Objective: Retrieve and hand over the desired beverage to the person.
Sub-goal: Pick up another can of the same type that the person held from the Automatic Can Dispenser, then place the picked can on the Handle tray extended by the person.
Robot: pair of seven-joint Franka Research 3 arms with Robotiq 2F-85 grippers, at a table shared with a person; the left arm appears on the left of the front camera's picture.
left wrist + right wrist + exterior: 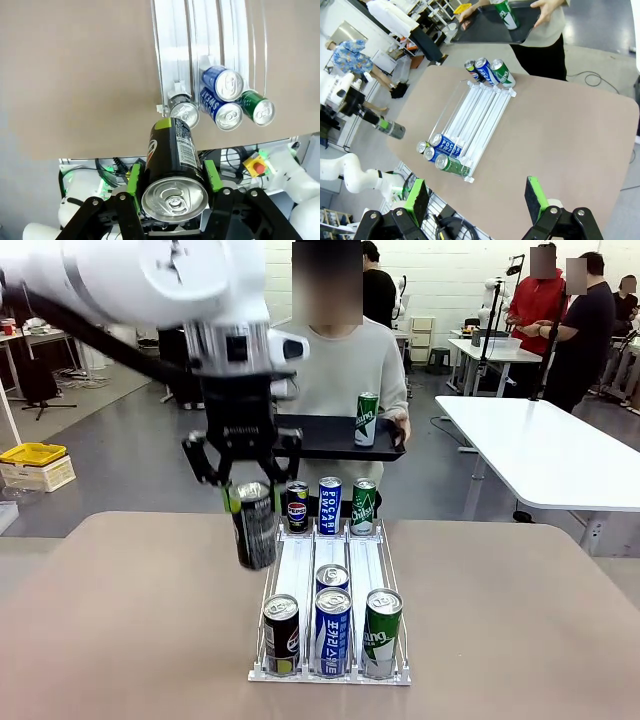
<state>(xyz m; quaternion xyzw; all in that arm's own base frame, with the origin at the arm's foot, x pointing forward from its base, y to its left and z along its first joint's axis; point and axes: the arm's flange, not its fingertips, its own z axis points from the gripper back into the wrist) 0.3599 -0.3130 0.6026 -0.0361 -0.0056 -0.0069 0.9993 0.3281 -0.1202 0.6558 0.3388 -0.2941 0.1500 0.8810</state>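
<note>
Left gripper (238,480) is hanging above the table (120,620), just off the left side of the rack (330,672), its fingers clamped on a black can (255,525). In the left wrist view the can (172,172) is sitting between the two green pads (134,181), one pad pressing each side of the body near the top rim, the can's top facing the camera and its base pointing down toward the table. In the front view the can is hanging tilted below the fingertips, clear of the table surface.

Right gripper (475,200) is hovering high over the table's near edge, fingers standing wide apart with nothing between them.

The person (350,360) is standing at the table's far edge, holding a dark tray (320,435) with a green can (366,419) upright on it.
</note>
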